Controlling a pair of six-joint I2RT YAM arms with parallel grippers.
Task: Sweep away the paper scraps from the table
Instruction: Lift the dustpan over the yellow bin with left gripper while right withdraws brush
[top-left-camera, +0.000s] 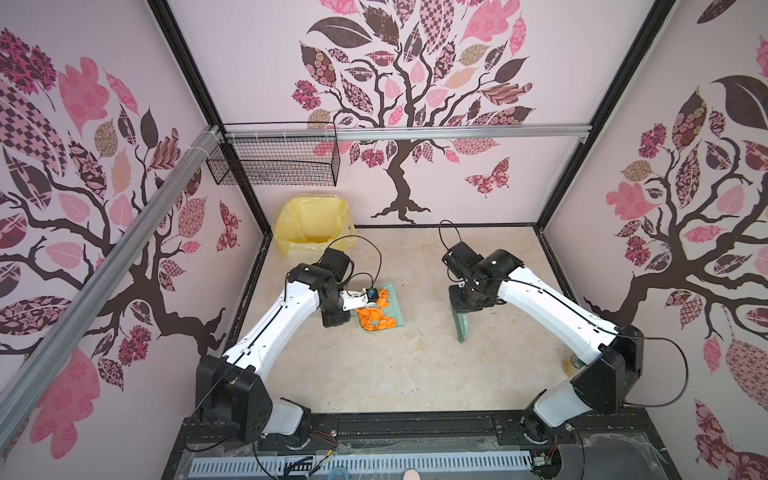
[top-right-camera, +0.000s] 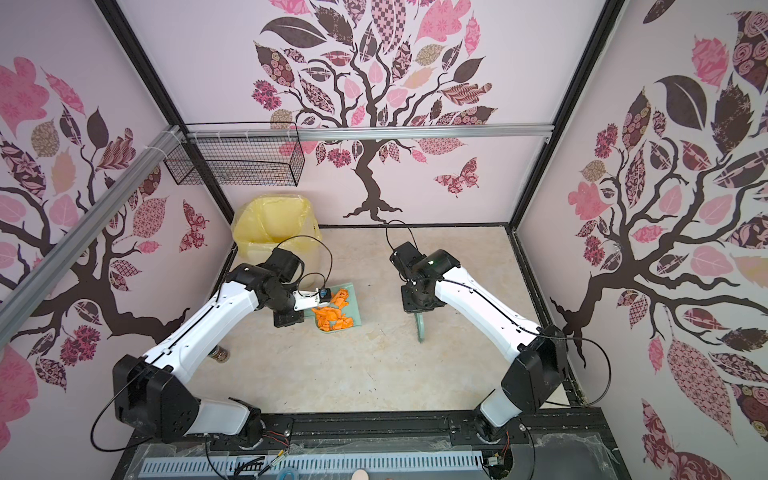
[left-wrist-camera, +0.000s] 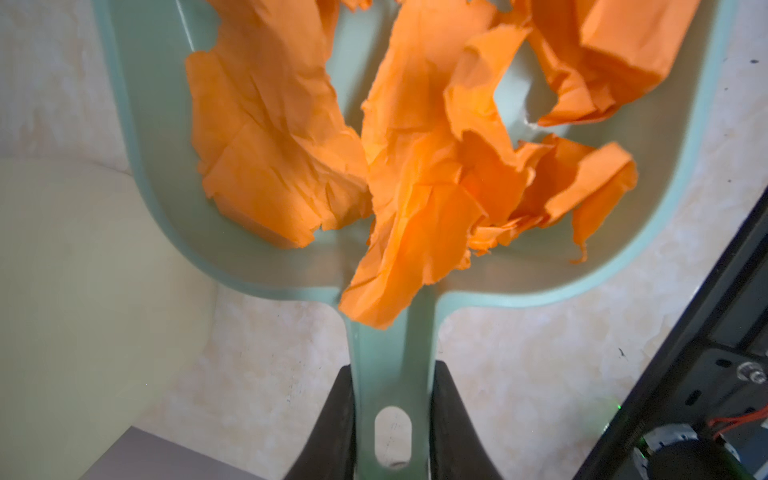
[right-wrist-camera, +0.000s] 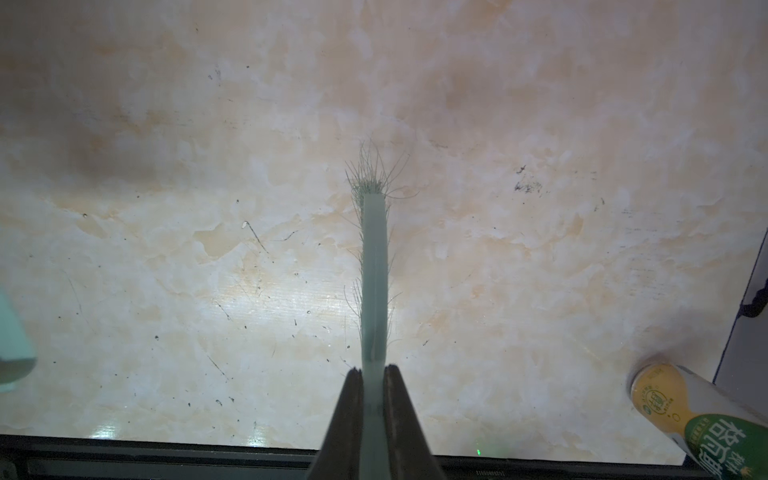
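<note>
Several crumpled orange paper scraps (top-left-camera: 376, 318) (top-right-camera: 332, 318) (left-wrist-camera: 415, 166) lie heaped in a teal dustpan (top-left-camera: 398, 311) (top-right-camera: 356, 305) (left-wrist-camera: 158, 124) left of the table's middle. One scrap hangs over the pan's back onto the handle. My left gripper (top-left-camera: 348, 316) (left-wrist-camera: 392, 368) is shut on that handle, one finger on each side. To the right, my right gripper (top-left-camera: 461, 309) (right-wrist-camera: 374, 368) is shut on a teal brush (top-left-camera: 463, 328) (top-right-camera: 420, 328) (right-wrist-camera: 374, 270) that points toward the front over the beige table (top-left-camera: 395, 374) (right-wrist-camera: 166, 166). No loose scraps show on the table.
A bin with a yellow liner (top-left-camera: 309, 226) (left-wrist-camera: 62, 291) stands in the back left corner, close behind the left arm. A black wire basket (top-left-camera: 274, 166) hangs on the wall above it. A drink bottle (top-left-camera: 571, 363) (right-wrist-camera: 685, 411) stands by the right edge, and a can (top-right-camera: 218, 355) stands near the left edge.
</note>
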